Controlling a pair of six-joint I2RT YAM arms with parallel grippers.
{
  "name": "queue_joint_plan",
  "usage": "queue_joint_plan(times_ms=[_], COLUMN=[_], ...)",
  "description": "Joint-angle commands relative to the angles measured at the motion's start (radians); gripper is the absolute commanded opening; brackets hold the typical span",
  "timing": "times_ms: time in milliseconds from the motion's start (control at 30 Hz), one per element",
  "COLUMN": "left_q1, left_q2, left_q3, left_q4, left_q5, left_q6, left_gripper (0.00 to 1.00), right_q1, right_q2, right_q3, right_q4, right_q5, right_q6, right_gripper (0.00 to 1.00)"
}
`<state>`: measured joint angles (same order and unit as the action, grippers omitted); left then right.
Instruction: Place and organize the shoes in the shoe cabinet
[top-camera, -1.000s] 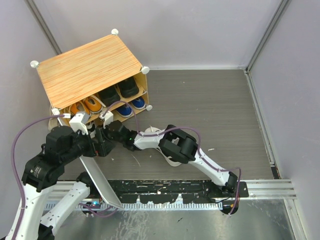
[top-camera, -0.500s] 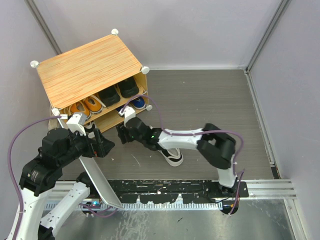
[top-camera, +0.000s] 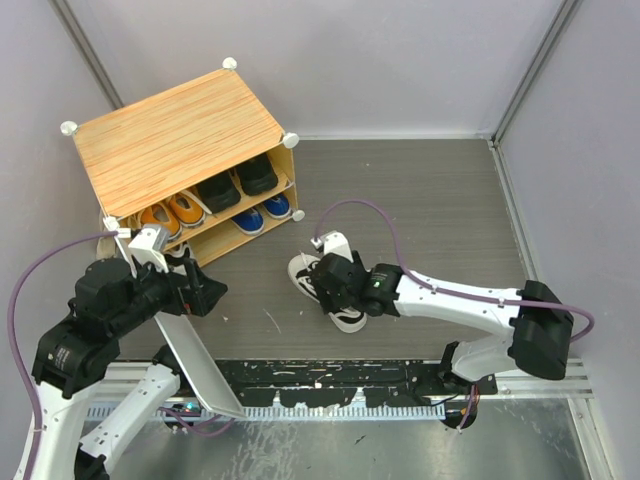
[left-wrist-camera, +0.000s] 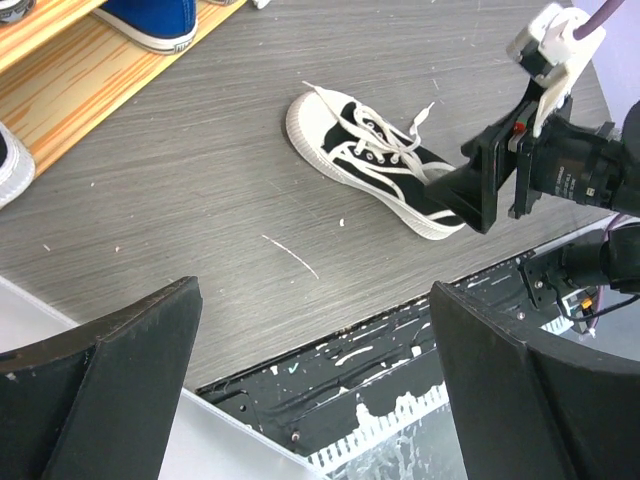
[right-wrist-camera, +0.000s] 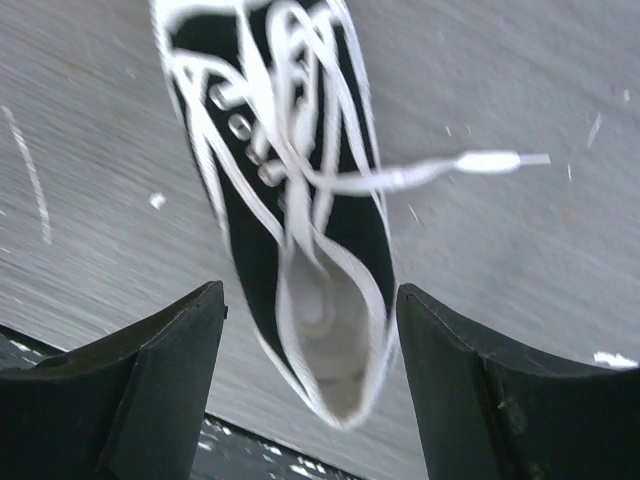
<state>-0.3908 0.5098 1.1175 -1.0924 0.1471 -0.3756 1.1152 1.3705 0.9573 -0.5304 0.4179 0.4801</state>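
Black-and-white lace-up sneaker (left-wrist-camera: 375, 165) lies on your grey worktop (top-camera: 420, 220), right of the wood-topped white cabinet (top-camera: 170, 140), your right hand (right-wrist-camera: 310, 295) spread apart over its heel.

Right gripper (right-wrist-camera: 310, 330) left the shoe cabinet (top-camera: 180, 140), now over the lace-up sneaker (left-wrist-camera: 370, 165), jaws wider.

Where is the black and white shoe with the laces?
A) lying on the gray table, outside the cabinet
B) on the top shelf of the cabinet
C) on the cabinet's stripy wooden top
A: the black-and-white shoe lies on the gray table in front of the shoe cabinet, with the right gripper open just over its heel.
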Motion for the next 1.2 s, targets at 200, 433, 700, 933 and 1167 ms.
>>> queue_joint_plan(times_ms=[200, 433, 700, 933, 1167], left_q1=[0.001, 0.001, 0.001, 0.001, 0.001], left_q2=[-0.048, -0.055, -0.040, -0.036, -0.013], left_q3=[-0.023, -0.032, -0.001, 0.034, 0.065], left_q4=[0.057, 0.059, 0.043, 0.014, -0.021], left_q5=[0.017, 0.009, 0.002, -0.018, -0.027], left_q6=[0.045, 0.048, 0.053, 0.060, 0.072], left_gripper=[0.98, 0.98, 0.98, 0.98, 0.98], right_q1=[-0.034, -0.119, -0.126, -0.035, 0.001], right_q2=[-0.121, -0.076, -0.031, -0.040, 0.045], right_q3=[-0.141, -0.241, -0.252, -0.078, 0.028], right_q4=[-0.122, 0.026, 0.135, 0.123, 0.255], right_q5=[0.001, -0.073, -0.153, -0.098, -0.086], right_q6=[0.123, 0.083, 0.077, 0.213, 0.219], right_gripper=[0.74, 0.70, 0.15, 0.01, 0.01])
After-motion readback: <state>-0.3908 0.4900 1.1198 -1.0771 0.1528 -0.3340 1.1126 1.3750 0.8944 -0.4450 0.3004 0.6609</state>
